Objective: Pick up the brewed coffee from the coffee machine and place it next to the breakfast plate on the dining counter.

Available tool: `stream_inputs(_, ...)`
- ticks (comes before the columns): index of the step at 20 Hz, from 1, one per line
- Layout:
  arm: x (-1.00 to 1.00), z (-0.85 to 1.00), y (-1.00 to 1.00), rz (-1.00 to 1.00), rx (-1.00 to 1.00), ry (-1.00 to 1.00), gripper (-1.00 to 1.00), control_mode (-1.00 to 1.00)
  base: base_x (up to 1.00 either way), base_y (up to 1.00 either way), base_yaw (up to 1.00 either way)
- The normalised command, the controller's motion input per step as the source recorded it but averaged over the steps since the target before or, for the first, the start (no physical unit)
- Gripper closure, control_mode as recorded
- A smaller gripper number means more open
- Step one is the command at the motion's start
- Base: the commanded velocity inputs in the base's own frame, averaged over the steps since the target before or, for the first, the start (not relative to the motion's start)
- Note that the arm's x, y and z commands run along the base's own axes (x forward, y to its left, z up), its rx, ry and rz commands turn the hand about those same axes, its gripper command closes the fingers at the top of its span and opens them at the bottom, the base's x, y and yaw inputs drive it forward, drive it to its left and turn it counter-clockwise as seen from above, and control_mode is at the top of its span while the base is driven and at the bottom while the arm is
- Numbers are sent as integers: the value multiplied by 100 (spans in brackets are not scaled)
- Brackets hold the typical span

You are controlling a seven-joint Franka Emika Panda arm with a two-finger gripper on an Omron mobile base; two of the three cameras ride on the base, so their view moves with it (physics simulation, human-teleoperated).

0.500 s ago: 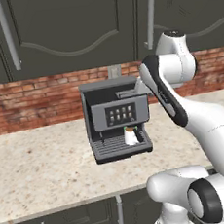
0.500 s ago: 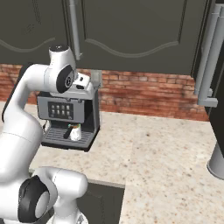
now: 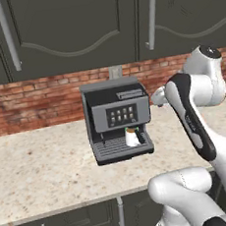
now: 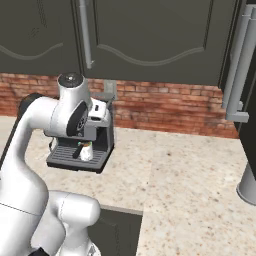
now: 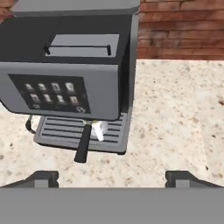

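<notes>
Coffee machine [image 3: 117, 118]: boxy dark grey unit with black button panel and slatted drip tray, standing on a beige speckled countertop [image 3: 37, 172] against a red brick backsplash [image 3: 30, 101], below dark upper cabinets [image 3: 71, 30]. Brewed coffee [image 3: 132, 136]: small white mug, upright on the drip tray under the machine's front overhang, toward the tray's right side in the left base view. Gripper [image 5: 112, 178]: fingertips spread wide apart, nothing between them, held above and in front of the machine, well clear of the mug and looking down on it
</notes>
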Motion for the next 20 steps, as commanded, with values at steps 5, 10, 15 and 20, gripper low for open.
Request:
stream_inputs(5,-61,-66,-17,43,10,-41,-100,-100,0,0,0)
stream_inputs(10,13,-53,-12,38,8,-23,-100,-100,0,0,0)
stream_inputs(15,21,-44,2,31,0,-12,-100,-100,0,0,0)
stream_inputs(20,3,-47,11,30,0,-9,-100,-100,0,0,0)
